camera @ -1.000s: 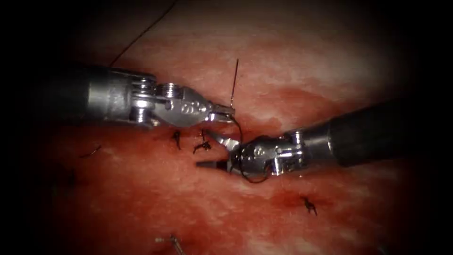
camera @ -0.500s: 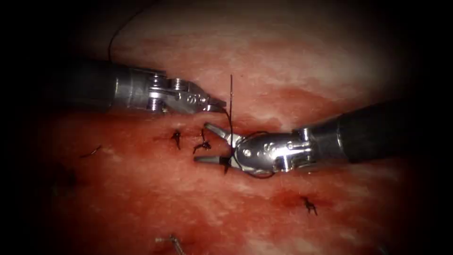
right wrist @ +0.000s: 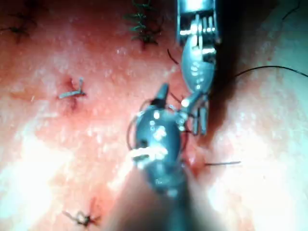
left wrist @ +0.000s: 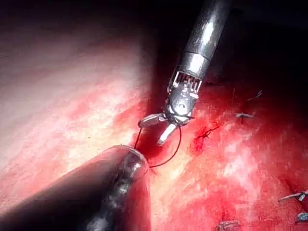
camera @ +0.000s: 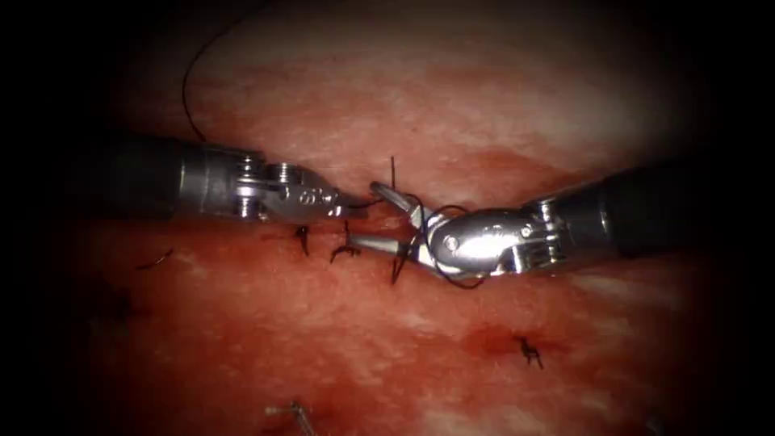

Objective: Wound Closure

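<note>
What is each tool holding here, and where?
Left tool: fingers shut on the thin dark thread. Right tool: fingers open, thread looped around them, holding nothing.

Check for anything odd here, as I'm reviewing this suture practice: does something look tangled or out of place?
Nothing looks damaged. The thread coils around the right hand, open and holding nothing, while the left hand, shut, grips the long strand of the thread. Stray cut ends lie on the tissue.

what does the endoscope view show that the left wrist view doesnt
Endoscope: the left tool shut on the thread, which trails away over the tissue. Left wrist: the left tool's dark shaft close up, its jaws hidden. Both: the right tool open, holding nothing, thread looped round it, and old stitches.
</note>
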Tool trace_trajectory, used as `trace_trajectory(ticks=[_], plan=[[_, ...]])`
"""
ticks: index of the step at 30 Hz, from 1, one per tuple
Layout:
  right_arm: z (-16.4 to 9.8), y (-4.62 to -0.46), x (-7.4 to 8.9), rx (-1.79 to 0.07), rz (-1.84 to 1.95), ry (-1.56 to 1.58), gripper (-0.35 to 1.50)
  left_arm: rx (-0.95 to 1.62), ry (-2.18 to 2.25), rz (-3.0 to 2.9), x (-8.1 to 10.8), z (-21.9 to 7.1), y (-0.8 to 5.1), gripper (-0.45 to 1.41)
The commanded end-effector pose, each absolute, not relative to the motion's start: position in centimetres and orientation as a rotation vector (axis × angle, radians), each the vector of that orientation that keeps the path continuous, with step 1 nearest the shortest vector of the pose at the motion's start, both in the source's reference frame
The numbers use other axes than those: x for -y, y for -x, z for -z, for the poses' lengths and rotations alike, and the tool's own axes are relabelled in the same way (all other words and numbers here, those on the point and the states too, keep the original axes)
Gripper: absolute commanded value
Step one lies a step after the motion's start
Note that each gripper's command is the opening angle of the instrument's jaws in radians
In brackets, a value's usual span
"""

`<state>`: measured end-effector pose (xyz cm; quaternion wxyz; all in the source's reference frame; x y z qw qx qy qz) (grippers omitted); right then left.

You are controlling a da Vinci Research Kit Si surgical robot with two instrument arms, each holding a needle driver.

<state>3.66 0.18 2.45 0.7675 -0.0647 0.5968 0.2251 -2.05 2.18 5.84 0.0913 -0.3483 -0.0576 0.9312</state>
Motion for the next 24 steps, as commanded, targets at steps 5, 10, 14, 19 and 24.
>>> trace_trajectory(ticks=[5, 10, 14, 19, 24], plan=[[-2.60, -3.68, -0.14, -1.192, -0.543, 0.141, 0.37, 0.176, 1.036, -2.757, -1.92, -5.75, 2.14, -0.45], [-2.69, -3.69, -0.13, -1.105, -0.629, 0.068, 0.34, 0.180, 1.041, -2.754, -1.77, -5.51, 2.26, -0.45], [-2.79, -3.68, -0.12, -1.035, -0.739, -0.002, 0.37, 0.181, 1.041, -2.751, -1.69, -5.36, 2.35, -0.45], [-2.94, -3.64, -0.17, -0.897, -0.854, -0.095, 0.58, 0.182, 1.041, -2.751, -1.67, -5.32, 2.37, -0.45], [-3.07, -3.66, -0.18, -0.789, -0.925, -0.162, 0.59, 0.182, 1.041, -2.749, -1.70, -5.34, 2.39, -0.45]])
